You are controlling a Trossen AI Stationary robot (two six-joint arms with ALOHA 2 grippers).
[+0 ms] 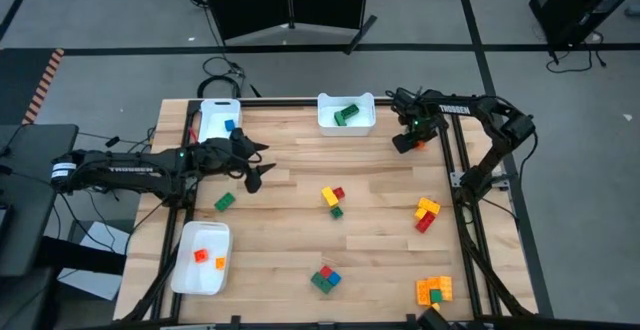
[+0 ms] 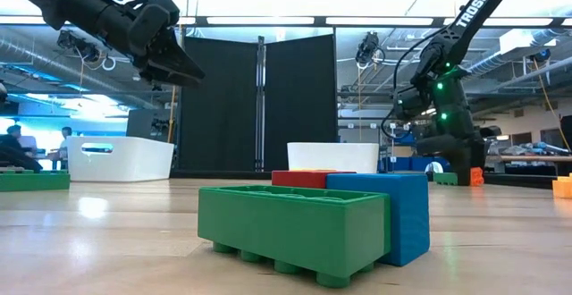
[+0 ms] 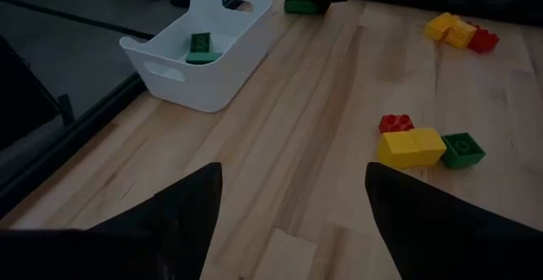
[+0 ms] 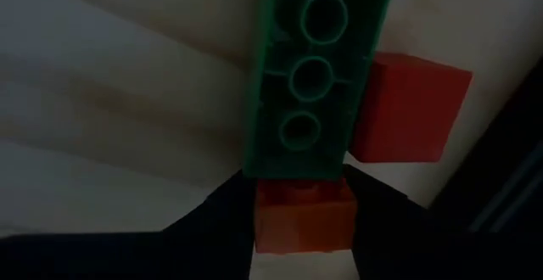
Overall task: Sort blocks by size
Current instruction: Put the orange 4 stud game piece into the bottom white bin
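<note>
- Right claw is down at the far right corner of the surface, fingers either side of a small red block and touching it. Clamped or just flanking: can't tell.
- Long green block sits just beyond that red one, underside holes toward the wrist camera. A second red block lies beside the green.
- White tray near that claw holds two green blocks.
- Left claw is apart, holding nothing, hovering above the left part of the surface.
- Single green block lies just beside the left claw in the high view.
- Far left tray has a blue block in it. Near left tray holds a red block and an orange block.
- Mid-surface: yellow/red/green cluster.
- Right side: yellow-red stack.
- Near edge: green/red/blue cluster and an orange-yellow cluster.
</note>
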